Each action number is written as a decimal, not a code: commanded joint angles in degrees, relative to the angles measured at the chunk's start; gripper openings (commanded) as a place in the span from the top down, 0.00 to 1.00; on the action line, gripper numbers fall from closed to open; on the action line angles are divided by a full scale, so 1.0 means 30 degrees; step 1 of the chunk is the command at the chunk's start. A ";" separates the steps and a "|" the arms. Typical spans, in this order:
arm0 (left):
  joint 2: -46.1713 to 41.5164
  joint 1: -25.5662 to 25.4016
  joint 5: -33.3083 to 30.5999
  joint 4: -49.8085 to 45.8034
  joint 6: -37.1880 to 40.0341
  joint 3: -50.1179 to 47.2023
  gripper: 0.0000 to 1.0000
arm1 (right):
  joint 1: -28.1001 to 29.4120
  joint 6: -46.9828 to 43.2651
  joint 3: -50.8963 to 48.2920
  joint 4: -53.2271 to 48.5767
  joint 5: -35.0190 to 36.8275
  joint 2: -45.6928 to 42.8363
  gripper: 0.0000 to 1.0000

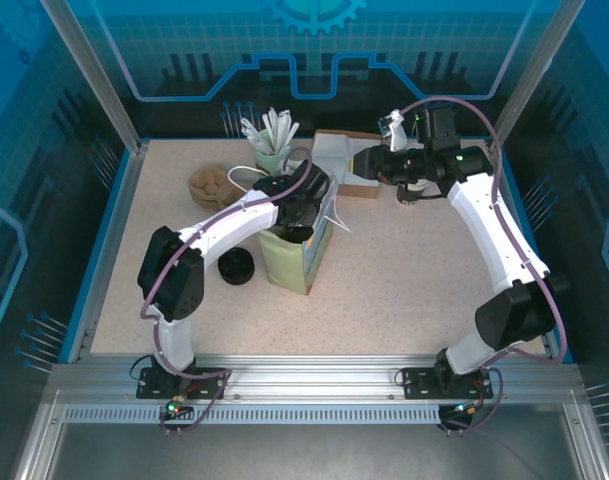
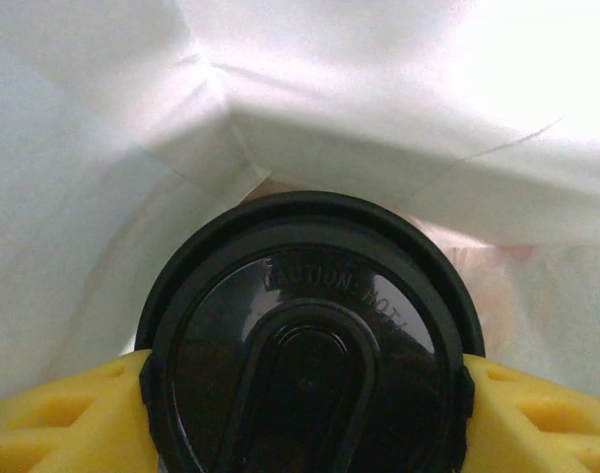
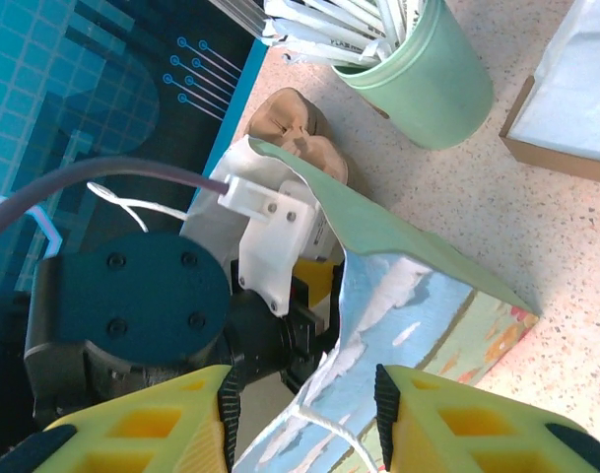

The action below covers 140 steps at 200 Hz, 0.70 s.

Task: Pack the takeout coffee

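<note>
The takeout coffee (image 2: 309,345) is inside the paper bag (image 1: 289,262), white bag walls all round it. The left pincer (image 2: 304,419) grips it, with yellow fingers (image 2: 53,414) clenched on either side of its black lid. The right pincer (image 3: 301,394) hangs partly open above the surface (image 1: 404,280), apart from the bag.

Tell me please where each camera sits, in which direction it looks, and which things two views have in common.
Top external: above and behind the bases, looking down on the table; left arm enters the paper bag, right arm is beside it.
Left wrist: inside the bag, facing the takeout coffee; left gripper flanks its lid.
Right wrist: beside the bag, facing its rim and the left arm; right gripper is at the bottom.
Shared: the bag, in all three.
</note>
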 commanded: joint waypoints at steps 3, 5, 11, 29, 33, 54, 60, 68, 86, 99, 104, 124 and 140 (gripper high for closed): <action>0.1169 0.0216 0.1653 -0.1485 0.0023 0.0574 0.35 | -0.0042 0.0802 -0.0893 0.0247 0.0122 -0.0697 0.58; 0.1213 0.0240 0.1711 -0.1506 0.0050 0.0620 0.35 | -0.0046 0.0849 -0.0960 0.0283 0.0106 -0.0740 0.58; 0.1332 0.0265 0.1776 -0.1572 0.0084 0.0739 0.36 | -0.0063 0.0977 -0.1236 0.0415 0.0101 -0.0901 0.58; 0.1766 0.0409 0.1991 -0.1769 0.0303 0.1085 0.37 | -0.0026 0.1256 -0.1841 0.0694 0.0134 -0.1231 0.58; 0.1897 0.0428 0.2062 -0.1810 0.0347 0.1176 0.37 | -0.0032 0.1290 -0.1915 0.0701 0.0130 -0.1276 0.58; 0.2353 0.0555 0.2220 -0.2035 0.0568 0.1657 0.38 | 0.0021 0.1372 -0.2264 0.0706 0.0159 -0.1455 0.58; 0.2490 0.0572 0.2282 -0.2070 0.0636 0.1793 0.38 | 0.0049 0.1385 -0.2327 0.0673 0.0159 -0.1485 0.58; 0.2707 0.0612 0.2338 -0.2183 0.0745 0.2061 0.38 | 0.0088 0.1431 -0.2420 0.0697 0.0173 -0.1537 0.58; 0.3245 0.0685 0.2630 -0.2531 0.0900 0.2704 0.39 | 0.0201 0.1529 -0.2442 0.0654 0.0225 -0.1546 0.58; 0.3512 0.0683 0.2773 -0.2631 0.0990 0.2962 0.39 | 0.0254 0.1657 -0.2256 0.0409 0.0390 -0.1458 0.58; 0.3577 0.0686 0.2826 -0.2635 0.1024 0.3004 0.39 | 0.0285 0.1676 -0.2225 0.0410 0.0379 -0.1403 0.58; 0.3899 0.0682 0.3049 -0.2822 0.1141 0.3249 0.39 | 0.0427 0.1900 -0.2077 0.0526 0.0360 -0.1195 0.58; 0.4114 0.0677 0.3227 -0.2921 0.1158 0.3323 0.39 | 0.0589 0.2099 -0.1991 0.0725 0.0363 -0.1047 0.57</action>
